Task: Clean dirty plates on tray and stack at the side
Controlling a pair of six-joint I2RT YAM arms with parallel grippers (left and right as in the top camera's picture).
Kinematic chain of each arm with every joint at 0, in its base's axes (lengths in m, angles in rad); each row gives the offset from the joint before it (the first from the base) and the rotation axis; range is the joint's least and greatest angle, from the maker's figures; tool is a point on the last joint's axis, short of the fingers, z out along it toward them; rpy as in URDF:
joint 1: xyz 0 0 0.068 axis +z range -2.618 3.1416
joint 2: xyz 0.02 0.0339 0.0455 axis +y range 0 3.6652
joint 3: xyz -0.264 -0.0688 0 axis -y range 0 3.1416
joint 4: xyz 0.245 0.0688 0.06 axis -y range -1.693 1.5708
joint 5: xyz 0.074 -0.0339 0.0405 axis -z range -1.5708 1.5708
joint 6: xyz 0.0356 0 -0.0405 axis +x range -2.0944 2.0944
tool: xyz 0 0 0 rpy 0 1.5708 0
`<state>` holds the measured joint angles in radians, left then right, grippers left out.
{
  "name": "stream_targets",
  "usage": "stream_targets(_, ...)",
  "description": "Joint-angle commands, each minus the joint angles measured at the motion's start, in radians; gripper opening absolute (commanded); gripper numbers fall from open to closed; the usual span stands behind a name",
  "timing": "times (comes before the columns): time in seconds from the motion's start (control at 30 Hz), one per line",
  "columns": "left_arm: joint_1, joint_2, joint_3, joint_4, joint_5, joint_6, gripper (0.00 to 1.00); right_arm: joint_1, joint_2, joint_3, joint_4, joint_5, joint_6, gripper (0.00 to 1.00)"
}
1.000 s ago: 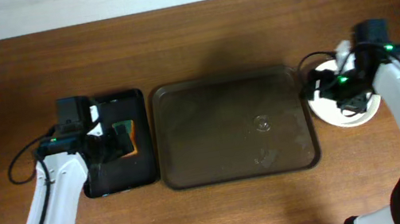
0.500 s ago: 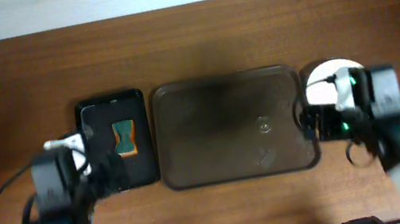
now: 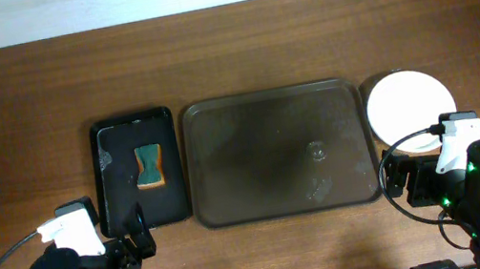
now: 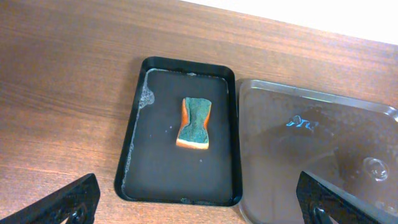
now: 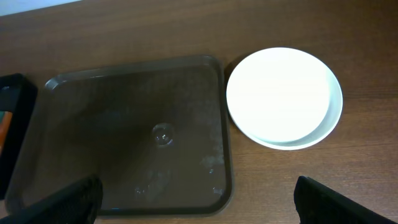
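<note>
The large brown tray [image 3: 265, 111] lies mid-table, wet, with no plate on it; it also shows in the right wrist view [image 5: 74, 87]. White plates [image 3: 406, 100] sit stacked to its right, also seen in the right wrist view [image 5: 283, 96]. A green and orange sponge [image 3: 149, 164] lies in the small black tray [image 3: 111, 174], as the left wrist view shows [image 4: 196, 123]. My left gripper [image 3: 136, 240] is open and empty, raised near the table's front left [image 4: 202, 208]. My right gripper [image 3: 400, 182] is open and empty near the front right [image 5: 202, 205].
The black tray [image 4: 134, 143] holds soapy water film and touches the brown tray's left side. Water drops and a small ring mark [image 5: 163, 134] lie on the brown tray. Bare wooden table lies behind and in front of the trays.
Both arms have pulled back from the trays to the table's front edge. The sponge lies uncovered in the black tray and the white plates stand uncovered at the right.
</note>
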<state>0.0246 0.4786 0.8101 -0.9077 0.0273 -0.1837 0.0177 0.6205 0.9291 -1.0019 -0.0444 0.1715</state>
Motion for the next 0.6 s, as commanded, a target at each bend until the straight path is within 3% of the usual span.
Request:
stream_targets(0.0,-0.002,-0.007,-0.010,0.002,0.011,0.005,1.00,0.004,-0.005,-0.010,0.000,0.016,-0.010,0.99)
stream_targets(0.1,-0.002,-0.007,-0.010,0.002,0.011,0.005,0.99,0.004,-0.055,-0.025,0.002,0.056,-0.026,0.99)
stream_targets(0.33,-0.002,-0.007,-0.010,0.002,0.011,0.005,0.99,0.004,-0.589,-0.547,0.597,0.019,-0.025,0.99)
stream_targets(0.57,-0.002,-0.007,-0.010,0.002,0.011,0.005,0.99,0.004,-0.617,-0.906,1.192,0.023,-0.026,0.99)
